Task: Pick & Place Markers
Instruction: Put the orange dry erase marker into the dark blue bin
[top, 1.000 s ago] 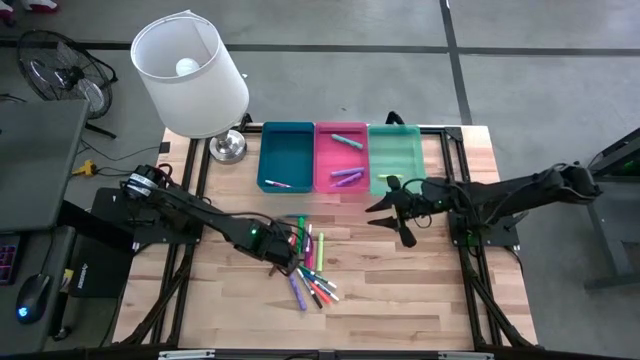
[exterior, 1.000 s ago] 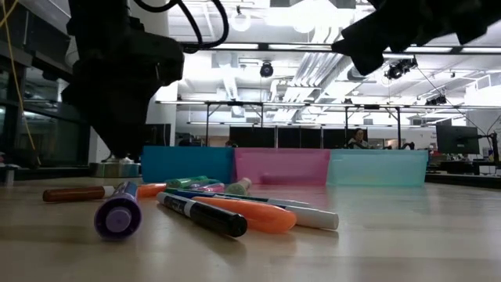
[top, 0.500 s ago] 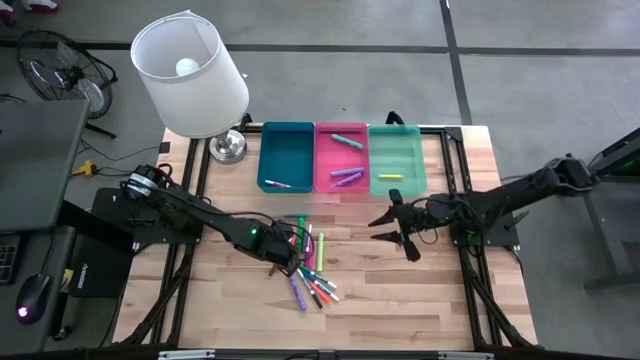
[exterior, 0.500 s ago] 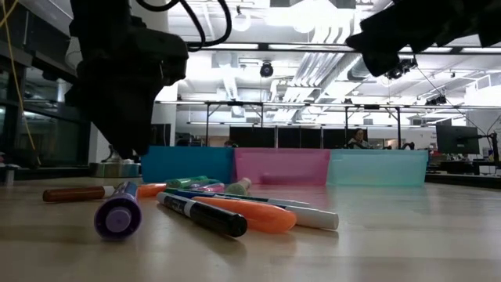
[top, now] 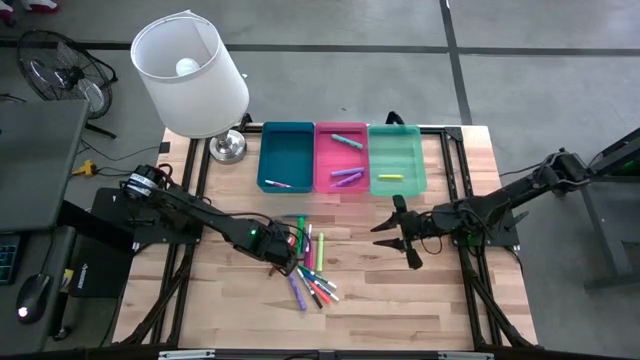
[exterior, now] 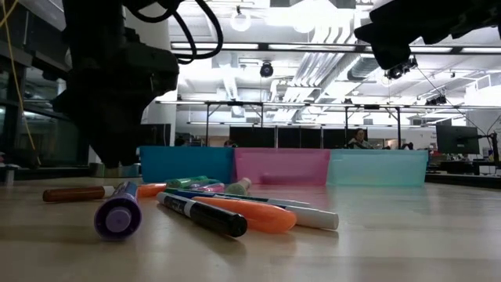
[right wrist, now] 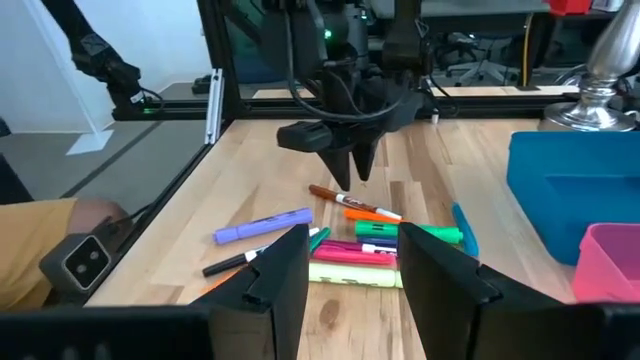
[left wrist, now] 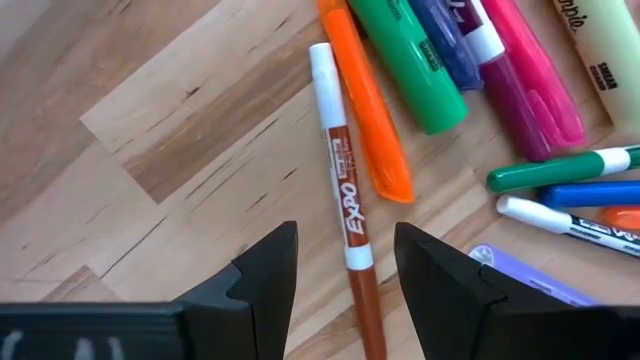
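Note:
Several markers point(top: 310, 265) in mixed colours lie in a loose pile on the wooden table. My left gripper point(top: 287, 249) hangs just above the pile's left side, pointing down and open. In the left wrist view its fingers point(left wrist: 345, 235) stand on either side of a brown Expo marker point(left wrist: 343, 190) without touching it. The same marker lies flat in the low view point(exterior: 74, 193). My right gripper point(top: 396, 234) hovers open and empty to the right of the pile, well above the table. Its own view point(right wrist: 350, 265) looks toward the pile.
Blue point(top: 286, 150), pink point(top: 341, 158) and green point(top: 397, 155) trays stand side by side at the far edge, each with a marker or a few inside. A white lamp point(top: 190, 75) stands at the far left. Bare wood lies on the near right.
My right gripper has swung away from the green tray toward the table's near edge, staying open and above the table.

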Controlling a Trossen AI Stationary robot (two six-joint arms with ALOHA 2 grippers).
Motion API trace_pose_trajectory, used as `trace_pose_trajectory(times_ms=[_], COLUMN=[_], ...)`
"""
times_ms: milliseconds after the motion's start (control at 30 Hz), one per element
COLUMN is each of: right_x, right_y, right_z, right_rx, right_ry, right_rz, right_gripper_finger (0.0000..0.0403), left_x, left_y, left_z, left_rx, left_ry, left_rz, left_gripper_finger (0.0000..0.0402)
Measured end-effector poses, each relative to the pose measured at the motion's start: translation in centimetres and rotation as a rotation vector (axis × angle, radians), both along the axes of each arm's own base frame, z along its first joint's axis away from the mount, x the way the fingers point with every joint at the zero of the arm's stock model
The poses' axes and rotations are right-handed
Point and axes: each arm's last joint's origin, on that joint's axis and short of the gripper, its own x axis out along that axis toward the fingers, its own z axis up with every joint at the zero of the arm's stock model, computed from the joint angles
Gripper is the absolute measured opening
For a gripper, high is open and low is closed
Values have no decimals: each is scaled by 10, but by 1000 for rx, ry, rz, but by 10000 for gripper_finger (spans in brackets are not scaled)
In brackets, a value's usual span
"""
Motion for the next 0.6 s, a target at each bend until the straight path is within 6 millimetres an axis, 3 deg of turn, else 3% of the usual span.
trace_pose_trajectory(times_ms=[333, 600], right_x=[-3, -3], right_y=[7, 7], right_z=[0, 0], right_rx=[-1, -9], right_ry=[-1, -3], right_rz=[23, 2], right_gripper_finger=[142, 142], left_x=[0, 8], left_y=[-1, -3], left_z=[-1, -25], left_rx=[-22, -40], left_ry=[2, 76], left_rz=[33, 31], left_gripper_finger=[166, 166])
